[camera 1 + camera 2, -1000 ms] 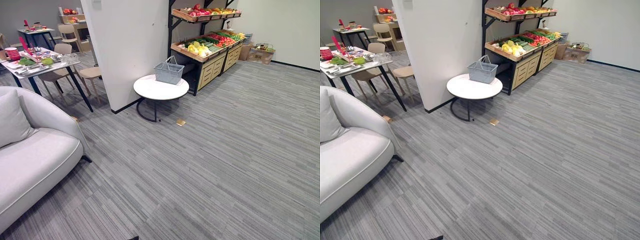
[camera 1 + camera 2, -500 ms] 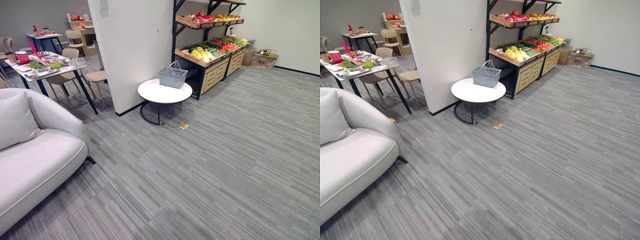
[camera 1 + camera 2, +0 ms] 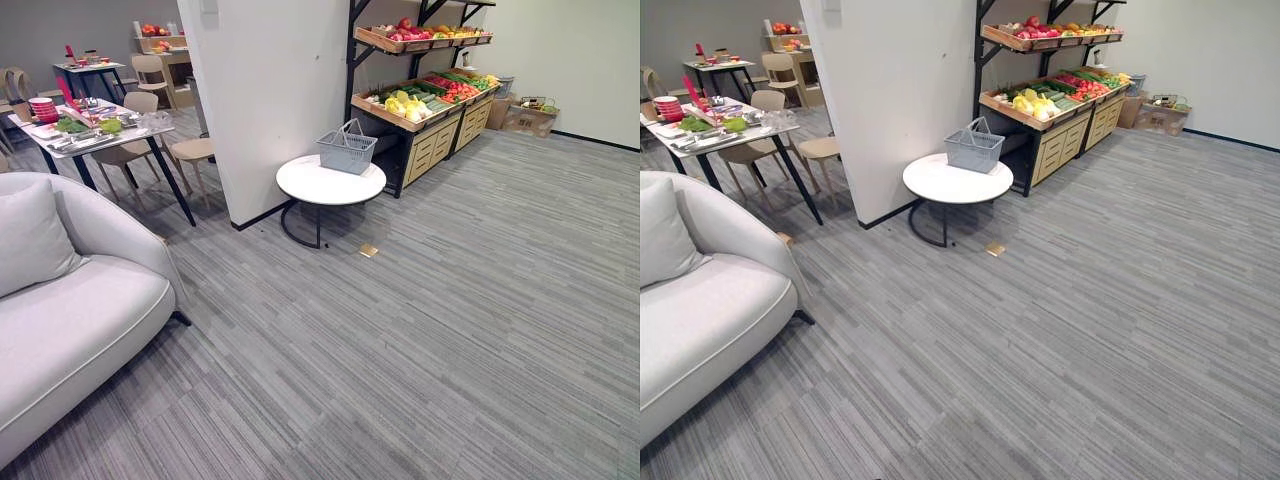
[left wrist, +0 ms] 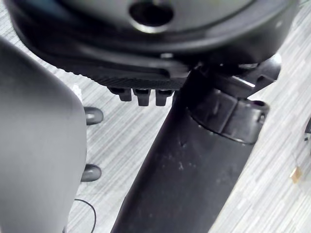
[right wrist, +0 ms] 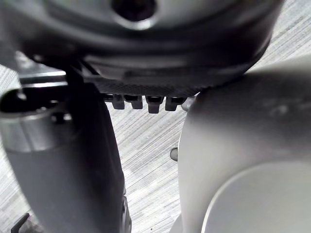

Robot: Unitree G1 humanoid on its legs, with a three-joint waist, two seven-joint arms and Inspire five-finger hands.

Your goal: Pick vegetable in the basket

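L to R: grey sofa (image 3: 70, 300) lower left, dining table (image 3: 100, 137) w/ dishes behind it, white pillar (image 3: 270, 100) mid. Just right of the pillar, the round white table (image 3: 322, 187) carries the grey wire basket (image 3: 347, 152) at its far edge, handle up; can't tell if anything's in it. Small tan tag (image 3: 368, 250) lies on the carpet floor (image 3: 450, 330) near that table. Vegetables (image 3: 405, 103) sit in trays on the produce shelf (image 3: 430, 140), just right of and behind the basket, w/ the shelf running away to the right.

Key relation for you: veg + basket are ahead and well apart from both hands, so approx. a walk-in comes first. The shelf is on the right-arm side, so the right hand is prob nearer for the pick. Left hand (image 4: 146, 58) and right hand (image 5: 155, 68) are over carpet in the wrist views; can't tell open or closed for either.
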